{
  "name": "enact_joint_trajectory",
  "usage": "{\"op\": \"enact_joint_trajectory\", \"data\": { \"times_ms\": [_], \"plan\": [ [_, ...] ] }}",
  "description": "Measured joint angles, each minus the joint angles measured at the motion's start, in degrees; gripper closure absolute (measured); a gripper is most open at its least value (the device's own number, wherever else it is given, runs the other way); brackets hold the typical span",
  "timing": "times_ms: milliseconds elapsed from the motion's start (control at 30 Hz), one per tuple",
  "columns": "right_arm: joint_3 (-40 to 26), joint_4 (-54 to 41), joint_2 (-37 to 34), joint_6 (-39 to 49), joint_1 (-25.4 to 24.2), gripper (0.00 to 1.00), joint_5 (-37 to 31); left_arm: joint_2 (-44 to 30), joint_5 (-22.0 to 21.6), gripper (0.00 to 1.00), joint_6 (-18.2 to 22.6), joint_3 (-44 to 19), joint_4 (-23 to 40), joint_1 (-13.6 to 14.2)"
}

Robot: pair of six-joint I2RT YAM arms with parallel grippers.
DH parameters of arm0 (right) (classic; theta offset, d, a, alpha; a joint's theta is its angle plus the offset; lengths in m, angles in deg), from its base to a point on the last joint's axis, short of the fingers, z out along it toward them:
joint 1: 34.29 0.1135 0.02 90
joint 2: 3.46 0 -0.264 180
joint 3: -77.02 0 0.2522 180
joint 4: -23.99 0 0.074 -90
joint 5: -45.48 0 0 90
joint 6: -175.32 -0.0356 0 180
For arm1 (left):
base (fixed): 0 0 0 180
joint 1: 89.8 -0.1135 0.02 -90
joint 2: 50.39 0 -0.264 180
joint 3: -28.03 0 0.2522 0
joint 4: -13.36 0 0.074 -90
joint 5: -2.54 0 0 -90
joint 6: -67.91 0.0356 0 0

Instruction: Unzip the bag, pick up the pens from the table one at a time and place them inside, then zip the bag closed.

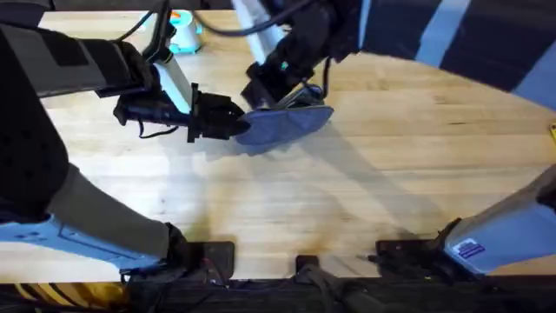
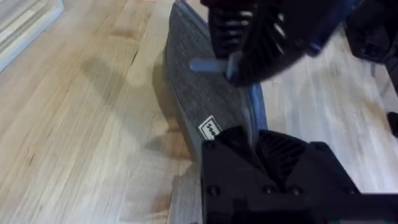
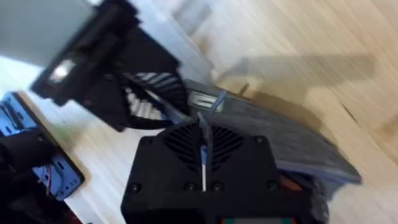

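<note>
desk: pale wood planks, mostly bare up front
bag: blue-grey pouch held up over the far middle of the desk, both arms on it
left end effector: pinched down tight on the bag's left end
right end effector: fingers clamped together on the bag's top edge, looks like the zip

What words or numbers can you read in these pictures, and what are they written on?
White tag on the bag: dark letters, too blurred and partly hidden to read.
Blue-and-white sticker on the right arm's base: too small to read.
Blue marks on the dark panel beside the left end effector: too blurred to read.
Nothing else shows any writing.
</note>
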Motion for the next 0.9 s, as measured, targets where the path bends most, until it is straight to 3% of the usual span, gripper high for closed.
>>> {"op": "enact_joint_trajectory", "data": {
  "times_ms": [667,900],
  "plan": [
    [-0.2,-7.2,-1.9,-4.2,-16.2,0.968,-0.4,0.0,1.8,0.958,0.0,0.0,-0.8,1.3],
    [-0.2,-7.9,-1.9,-7.6,-25.2,0.968,-3.1,0.0,1.9,0.957,0.0,0.0,-0.8,1.4]
  ]
}}
